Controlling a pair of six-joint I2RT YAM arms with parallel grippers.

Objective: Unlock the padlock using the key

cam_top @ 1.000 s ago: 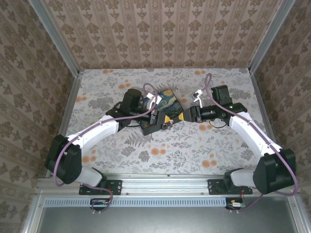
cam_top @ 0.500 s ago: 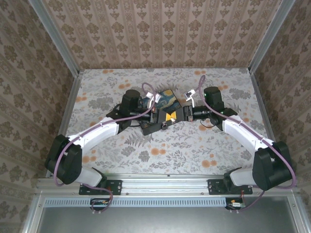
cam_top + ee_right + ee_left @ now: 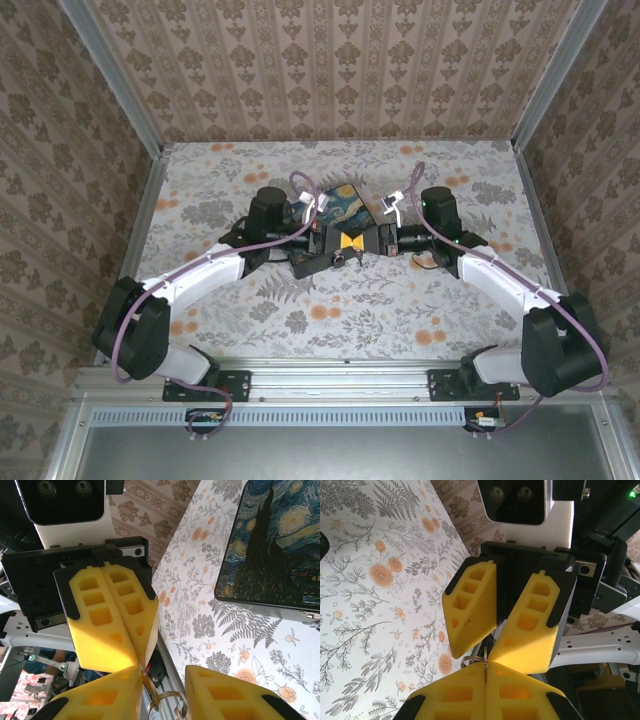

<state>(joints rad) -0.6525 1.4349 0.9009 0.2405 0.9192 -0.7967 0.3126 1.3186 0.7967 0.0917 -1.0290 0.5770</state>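
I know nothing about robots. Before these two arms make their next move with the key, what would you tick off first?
1. Left end effector shut on the key: ok, thin metal is pinched between its fingers.
2. Key ring sticking out past that grip: ok.
3. Right end effector open, one finger on either side of the ring: ok.
4. Right fingers touching the ring: cannot tell.
5. Painted box apart from the right fingers: ok.
6. Where the padlock sits: cannot tell.
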